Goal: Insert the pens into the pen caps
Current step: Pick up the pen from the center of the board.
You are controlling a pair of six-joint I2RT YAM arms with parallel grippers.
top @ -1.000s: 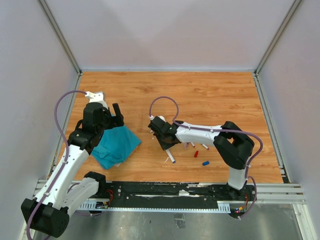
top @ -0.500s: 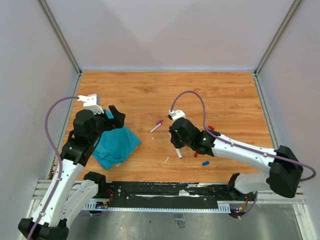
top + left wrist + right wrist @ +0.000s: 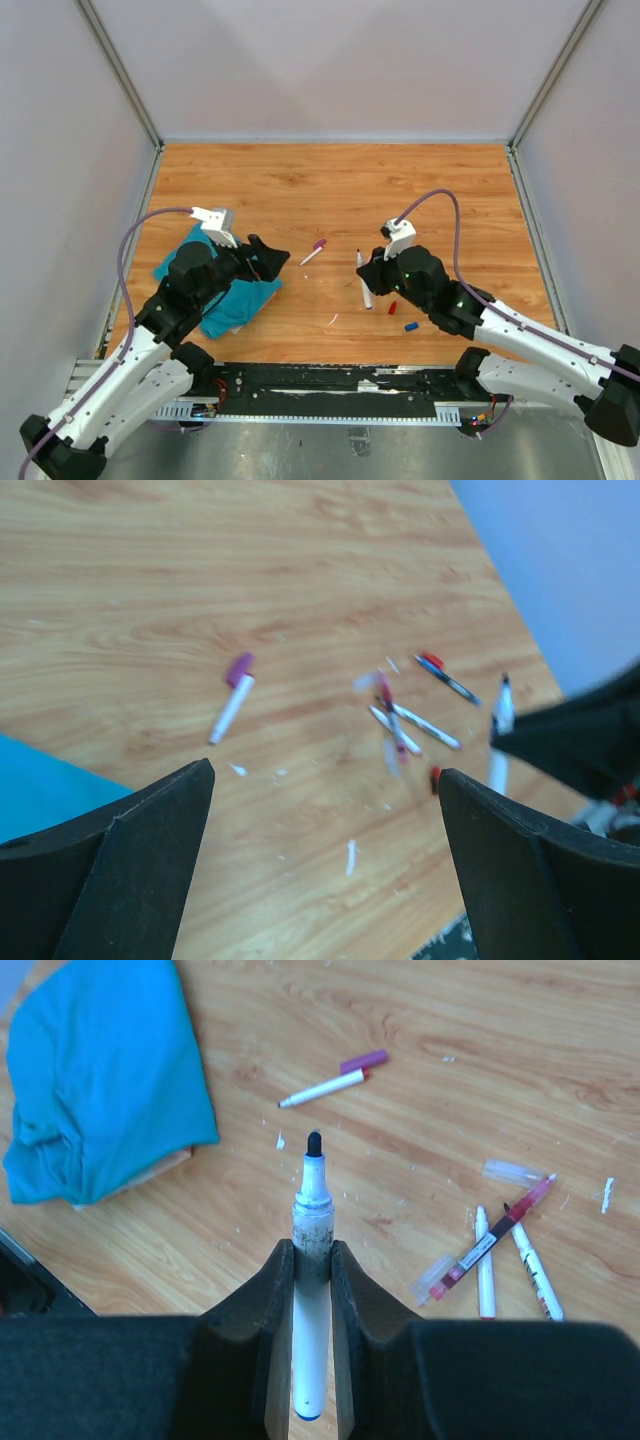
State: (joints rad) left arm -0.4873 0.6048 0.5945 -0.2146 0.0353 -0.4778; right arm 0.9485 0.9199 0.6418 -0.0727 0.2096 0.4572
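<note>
My right gripper (image 3: 312,1250) is shut on a white pen (image 3: 310,1320). Its dark tip (image 3: 314,1144) sticks out uncapped ahead of the fingers. From above, this pen (image 3: 363,285) hangs over the table's middle in the right gripper (image 3: 372,280). Another white pen (image 3: 322,1088) lies ahead with a purple cap (image 3: 363,1061) at its back end. Several more pens (image 3: 485,1272) lie in a loose cluster to the right. A red cap (image 3: 392,308) and a blue cap (image 3: 411,326) lie near the front. My left gripper (image 3: 325,772) is open and holds nothing, hovering left of the pens.
A crumpled teal cloth (image 3: 225,292) lies under the left arm at the table's left. Small white scraps (image 3: 351,856) dot the wood. The black rail (image 3: 330,388) runs along the near edge, and grey walls enclose the other sides.
The right arm swung rightward and carried its pen off the table. The left gripper came right, from above the cloth toward the purple-capped pen.
</note>
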